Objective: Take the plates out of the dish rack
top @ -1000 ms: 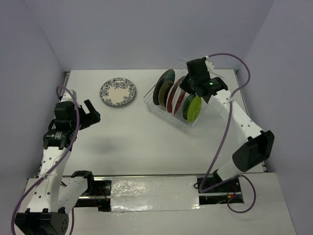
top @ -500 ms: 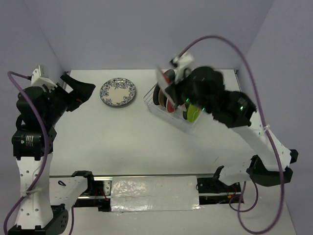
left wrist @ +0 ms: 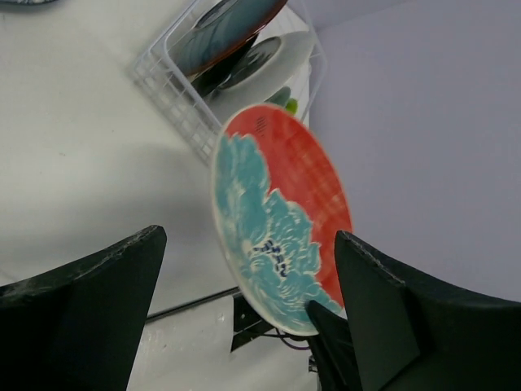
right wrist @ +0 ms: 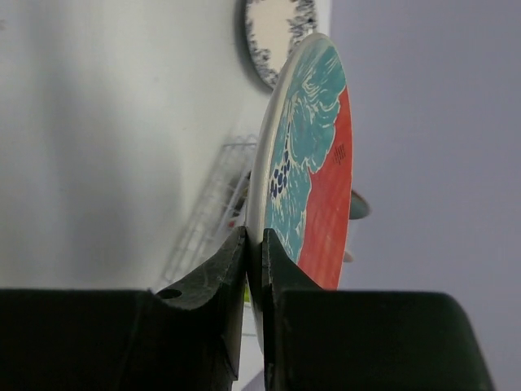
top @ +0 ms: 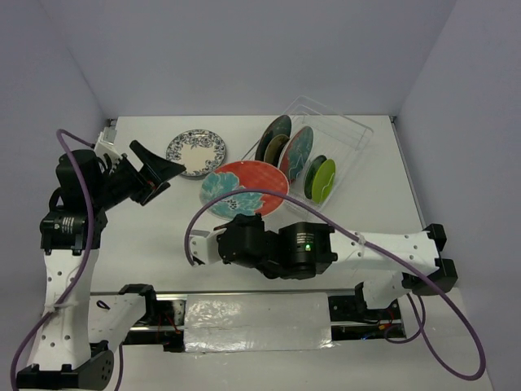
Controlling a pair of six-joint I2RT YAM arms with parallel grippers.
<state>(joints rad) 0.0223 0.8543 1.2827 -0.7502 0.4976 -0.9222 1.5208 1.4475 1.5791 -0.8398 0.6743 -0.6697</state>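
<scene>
My right gripper is shut on the rim of a red-and-teal patterned plate and holds it above the table, left of the dish rack. In the right wrist view the jaws pinch the plate's white rim. My left gripper is open and empty, pointing at that plate from the left; the plate shows between its fingers, apart from them. The clear dish rack holds a dark plate, a red-and-teal plate and a lime green plate, all on edge.
A white plate with a dark blue patterned rim lies flat on the table at the back left, also in the right wrist view. The rack stands at an angle at the back right. Walls close in on three sides.
My right arm has pulled the red-and-teal plate out of the rack and carried it left and toward the near side. My left arm has swung right, toward the plate.
</scene>
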